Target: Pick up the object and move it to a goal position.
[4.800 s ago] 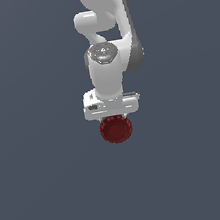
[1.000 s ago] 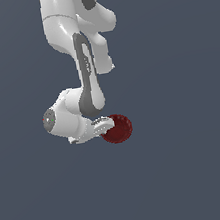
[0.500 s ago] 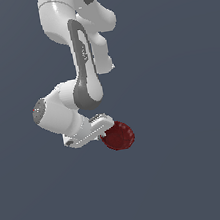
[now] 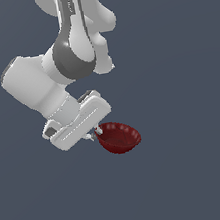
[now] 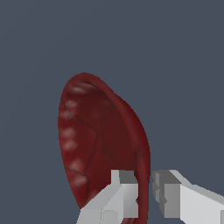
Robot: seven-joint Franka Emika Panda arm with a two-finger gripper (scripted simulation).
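Note:
The small dark red bowl (image 4: 119,137) hangs in the air below my tilted white hand, its opening turned partly toward the exterior camera. My gripper (image 4: 96,133) is shut on the bowl's rim at the side toward the exterior view's left. In the wrist view the bowl (image 5: 96,135) is seen at a slant, with much of its inside showing. My gripper (image 5: 144,192) has one finger (image 5: 124,194) inside the bowl and the other finger (image 5: 168,192) outside, with the thin rim pinched between them.
The arm (image 4: 70,42) reaches down from above, with the wrist tilted toward the exterior view's left. Only a flat dark grey-blue background shows around it. No goal marker is visible.
The hand with the bowl has swung up and toward the exterior view's left, tilting more. The bowl stays gripped and now shows its opening.

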